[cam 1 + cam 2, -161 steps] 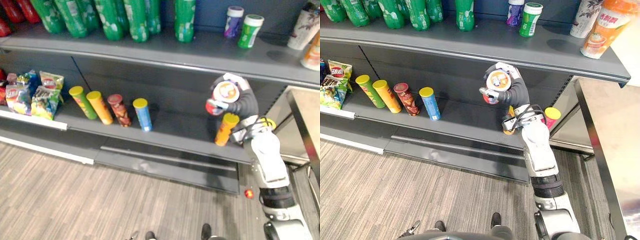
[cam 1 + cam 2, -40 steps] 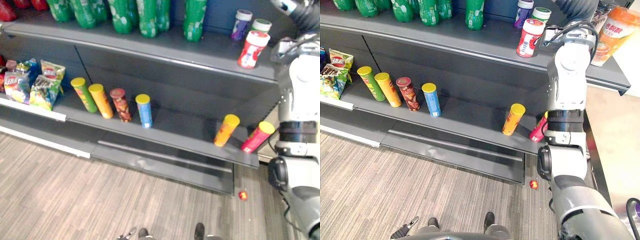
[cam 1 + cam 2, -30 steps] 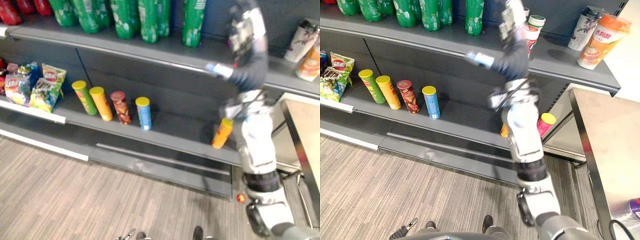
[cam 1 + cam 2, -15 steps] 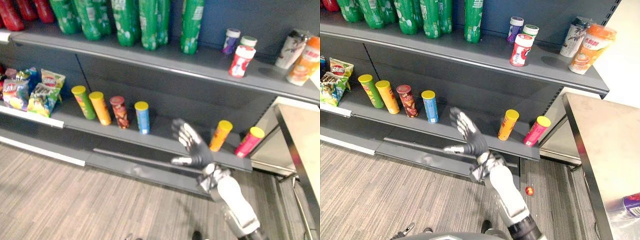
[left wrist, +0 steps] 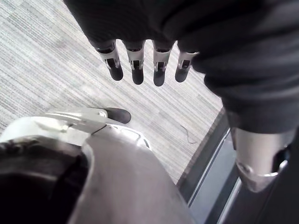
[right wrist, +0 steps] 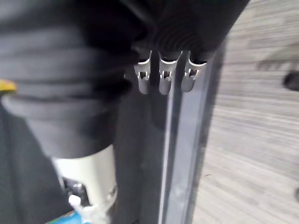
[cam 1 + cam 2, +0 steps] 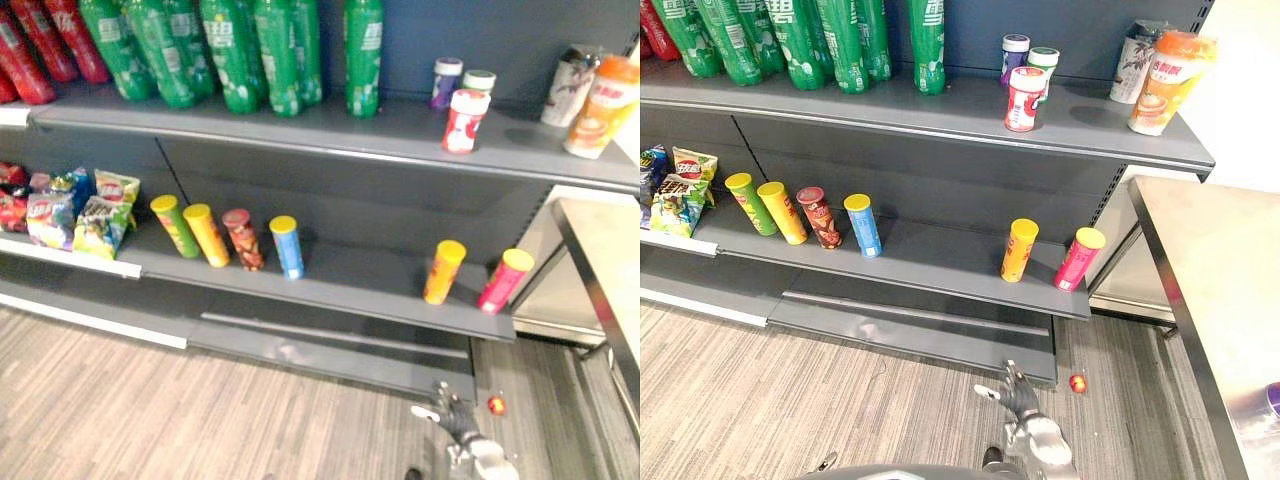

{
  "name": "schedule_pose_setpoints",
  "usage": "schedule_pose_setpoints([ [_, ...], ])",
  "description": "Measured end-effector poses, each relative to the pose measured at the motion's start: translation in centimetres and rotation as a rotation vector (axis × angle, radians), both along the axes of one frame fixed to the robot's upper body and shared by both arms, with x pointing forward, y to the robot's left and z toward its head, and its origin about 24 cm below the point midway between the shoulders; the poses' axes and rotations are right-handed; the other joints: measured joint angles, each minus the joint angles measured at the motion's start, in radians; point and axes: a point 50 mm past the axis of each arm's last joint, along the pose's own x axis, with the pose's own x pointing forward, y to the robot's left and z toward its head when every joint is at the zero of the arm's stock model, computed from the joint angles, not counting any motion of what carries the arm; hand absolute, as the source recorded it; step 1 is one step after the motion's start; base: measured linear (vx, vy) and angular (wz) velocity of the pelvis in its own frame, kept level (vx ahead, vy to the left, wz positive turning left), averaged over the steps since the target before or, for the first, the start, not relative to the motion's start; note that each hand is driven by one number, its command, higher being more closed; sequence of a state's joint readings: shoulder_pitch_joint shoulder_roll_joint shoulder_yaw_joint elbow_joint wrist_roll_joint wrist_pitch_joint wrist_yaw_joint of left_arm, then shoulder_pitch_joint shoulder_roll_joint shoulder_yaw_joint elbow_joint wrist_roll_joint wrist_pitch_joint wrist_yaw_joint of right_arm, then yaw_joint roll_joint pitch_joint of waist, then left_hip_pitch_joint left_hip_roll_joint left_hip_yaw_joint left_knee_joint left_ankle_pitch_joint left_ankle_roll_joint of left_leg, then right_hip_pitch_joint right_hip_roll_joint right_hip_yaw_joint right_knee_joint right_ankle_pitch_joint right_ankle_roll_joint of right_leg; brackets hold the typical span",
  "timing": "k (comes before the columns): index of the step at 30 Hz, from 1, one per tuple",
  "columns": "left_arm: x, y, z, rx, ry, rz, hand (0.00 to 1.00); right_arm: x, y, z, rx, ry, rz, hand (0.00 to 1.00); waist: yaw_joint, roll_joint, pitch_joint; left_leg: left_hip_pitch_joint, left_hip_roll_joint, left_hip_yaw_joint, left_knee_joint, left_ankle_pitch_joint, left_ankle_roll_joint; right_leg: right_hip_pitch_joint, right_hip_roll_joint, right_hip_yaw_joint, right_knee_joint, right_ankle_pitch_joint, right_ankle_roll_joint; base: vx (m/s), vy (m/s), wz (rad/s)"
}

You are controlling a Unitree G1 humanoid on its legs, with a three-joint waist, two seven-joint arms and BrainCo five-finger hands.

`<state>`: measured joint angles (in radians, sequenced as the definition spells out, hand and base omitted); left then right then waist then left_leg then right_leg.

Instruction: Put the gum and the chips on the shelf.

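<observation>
The red-and-white gum bottle (image 7: 464, 120) stands upright on the upper shelf (image 7: 300, 122), in front of a purple one (image 7: 446, 80) and a green one (image 7: 478, 84). On the lower shelf (image 7: 340, 285) an orange chips can (image 7: 443, 271) and a pink chips can (image 7: 504, 280) lean side by side at the right end. My right hand (image 7: 455, 413) hangs low over the floor below that shelf, open and empty, its fingers (image 6: 161, 74) straight. My left hand's fingers (image 5: 135, 67) also point straight down at the floor, holding nothing.
Green (image 7: 175, 225), yellow (image 7: 205, 234), brown-red (image 7: 243, 238) and blue (image 7: 287, 246) cans stand further left on the lower shelf, snack bags (image 7: 85, 208) beyond them. Green bottles (image 7: 240, 50) and drink cups (image 7: 600, 92) line the upper shelf. A small red ball (image 7: 494, 404) lies on the floor. A steel table (image 7: 1210, 300) stands at right.
The right hand, which earlier carried the gum bottle, has left it on the upper shelf and dropped from shelf height to near the floor. The camera has shifted as well.
</observation>
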<state>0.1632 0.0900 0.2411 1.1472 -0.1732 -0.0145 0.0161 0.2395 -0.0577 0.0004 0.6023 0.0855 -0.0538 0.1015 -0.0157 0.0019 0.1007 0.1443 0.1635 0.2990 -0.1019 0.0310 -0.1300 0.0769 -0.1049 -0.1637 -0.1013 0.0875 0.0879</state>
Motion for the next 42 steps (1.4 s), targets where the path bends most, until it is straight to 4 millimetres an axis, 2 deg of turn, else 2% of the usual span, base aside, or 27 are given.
schedule_pose_setpoints([
  [3,0.0,-0.1,0.0,-0.003,0.000,-0.008,0.00,-2.3,-1.1,-1.6,-0.003,0.116,-0.085,0.00,-0.005,0.005,0.002,0.003,0.002,0.005,0.000,-0.003,-0.002,0.006,0.003,0.002,-0.002,0.000,0.000,0.04,0.003,-0.05],
  [6,0.0,-0.1,0.0,-0.003,-0.003,-0.007,0.00,-3.1,-2.3,-2.1,-0.011,0.155,-0.182,0.00,-0.005,-0.003,0.006,0.022,0.002,0.016,0.000,-0.008,-0.006,0.017,0.003,0.005,-0.002,-0.004,0.004,0.04,0.011,-0.08],
  [8,0.0,-0.1,0.0,-0.005,-0.005,-0.007,0.00,-3.9,-3.0,-2.6,-0.015,0.191,-0.245,0.00,-0.004,0.004,0.002,0.023,-0.001,0.017,0.000,-0.014,0.000,0.018,0.000,0.005,-0.003,-0.004,0.004,0.02,0.009,0.00],
  [9,0.0,-0.1,0.0,-0.008,-0.007,-0.006,0.00,-4.5,-3.5,-2.9,-0.015,0.219,-0.294,0.00,-0.004,-0.008,0.005,0.022,-0.003,0.016,0.000,-0.015,0.000,0.018,-0.002,0.004,-0.003,-0.005,0.005,0.00,0.000,0.00],
  [10,0.0,-0.1,0.0,-0.011,-0.009,-0.006,0.00,-5.0,-3.9,-3.2,-0.023,0.246,-0.328,0.00,-0.004,-0.002,0.003,0.022,-0.005,0.016,0.000,-0.015,0.000,0.018,-0.004,0.003,-0.003,-0.005,0.006,0.04,0.026,0.04],
  [12,0.0,-0.1,0.0,-0.014,-0.009,-0.004,0.00,-6.8,-4.2,-3.8,-0.038,0.328,-0.381,0.00,-0.005,-0.006,0.006,0.023,-0.009,0.016,0.000,-0.017,0.001,0.021,-0.006,0.000,-0.003,-0.009,0.010,0.04,0.021,0.04],
  [13,-0.1,-0.1,0.0,-0.016,-0.008,-0.004,0.00,-8.0,-4.2,-4.1,-0.049,0.375,-0.396,0.00,-0.005,0.005,0.000,0.023,-0.011,0.016,0.000,-0.018,0.000,0.022,-0.007,-0.001,-0.003,-0.010,0.012,0.03,0.012,0.01],
  [14,-0.1,-0.1,0.0,-0.017,-0.006,-0.004,0.00,-8.8,-4.4,-4.2,-0.057,0.409,-0.419,0.00,-0.005,-0.005,0.006,0.024,-0.012,0.015,0.000,-0.018,-0.001,0.022,-0.007,-0.001,-0.003,-0.011,0.013,0.04,0.014,-0.01],
  [16,-0.3,-0.1,0.0,-0.017,-0.002,-0.002,0.00,-9.5,-4.4,-4.3,-0.064,0.430,-0.434,0.00,-0.008,0.006,0.006,0.032,-0.013,0.016,0.000,-0.020,-0.002,0.031,-0.008,0.000,-0.003,-0.012,0.015,0.05,0.016,-0.02],
  [17,-0.4,-0.1,-0.1,-0.017,0.001,-0.002,0.00,-9.6,-4.4,-4.3,-0.065,0.435,-0.436,0.00,-0.009,-0.003,0.013,0.035,-0.014,0.016,0.000,-0.022,-0.002,0.032,-0.008,0.000,-0.003,-0.013,0.016,0.03,0.015,-0.01],
  [31,-0.4,-0.1,0.0,-0.024,-0.017,0.034,0.00,-10.0,-4.4,-4.6,-0.043,0.464,-0.479,0.00,-0.008,-0.008,0.018,0.042,-0.026,0.017,0.016,-0.037,0.007,0.042,-0.025,-0.004,0.008,-0.021,0.032,0.02,0.011,0.01],
  [34,0.4,-0.1,0.1,-0.039,-0.056,0.099,0.00,-9.5,-4.5,-4.6,-0.033,0.450,-0.512,0.00,-0.008,-0.011,0.051,-0.047,0.015,0.016,0.259,-0.162,0.022,-0.020,-0.037,0.018,0.154,-0.088,0.038,-0.01,0.043,-0.10],
  [35,0.4,-0.1,0.1,-0.039,-0.056,0.100,0.00,-9.5,-4.5,-4.6,-0.033,0.450,-0.513,0.00,-0.008,-0.011,0.051,-0.048,0.015,0.017,0.263,-0.163,0.022,-0.021,-0.038,0.019,0.157,-0.089,0.038,-0.04,0.040,-0.24],
  [37,0.6,0.2,0.1,-0.040,-0.070,0.133,0.00,-9.8,-4.2,-4.7,-0.010,0.449,-0.556,0.00,-0.011,-0.017,0.072,-0.093,0.038,0.054,0.400,-0.244,0.031,-0.089,-0.040,0.079,0.253,-0.129,0.052,-0.06,0.093,-0.54],
  [39,0.7,0.4,0.2,-0.039,-0.080,0.165,0.00,-9.7,-4.1,-4.6,0.007,0.434,-0.598,0.00,-0.011,-0.018,0.082,-0.123,0.045,0.098,0.462,-0.274,0.044,-0.132,-0.038,0.133,0.259,-0.116,0.073,-0.08,0.163,-0.84],
  [40,0.8,0.3,0.2,-0.038,-0.089,0.173,0.00,-9.7,-4.0,-4.5,0.015,0.422,-0.619,0.00,-0.013,-0.018,0.089,-0.155,0.066,0.151,0.514,-0.309,0.056,-0.174,-0.032,0.180,0.255,-0.100,0.090,-0.14,0.253,-1.34],
  [41,1.0,0.4,0.3,-0.037,-0.102,0.193,0.00,-9.6,-3.9,-4.4,0.025,0.410,-0.637,0.00,-0.011,-0.020,0.100,-0.173,0.084,0.208,0.561,-0.342,0.070,-0.199,-0.031,0.204,0.222,-0.091,0.094,-0.13,0.223,-1.35],
  [42,1.1,0.4,0.3,-0.037,-0.105,0.200,0.00,-9.6,-3.8,-4.4,0.032,0.406,-0.651,0.00,-0.010,-0.022,0.108,-0.170,0.097,0.239,0.562,-0.348,0.081,-0.199,-0.039,0.196,0.193,-0.093,0.095,-0.11,0.194,-1.54],
])
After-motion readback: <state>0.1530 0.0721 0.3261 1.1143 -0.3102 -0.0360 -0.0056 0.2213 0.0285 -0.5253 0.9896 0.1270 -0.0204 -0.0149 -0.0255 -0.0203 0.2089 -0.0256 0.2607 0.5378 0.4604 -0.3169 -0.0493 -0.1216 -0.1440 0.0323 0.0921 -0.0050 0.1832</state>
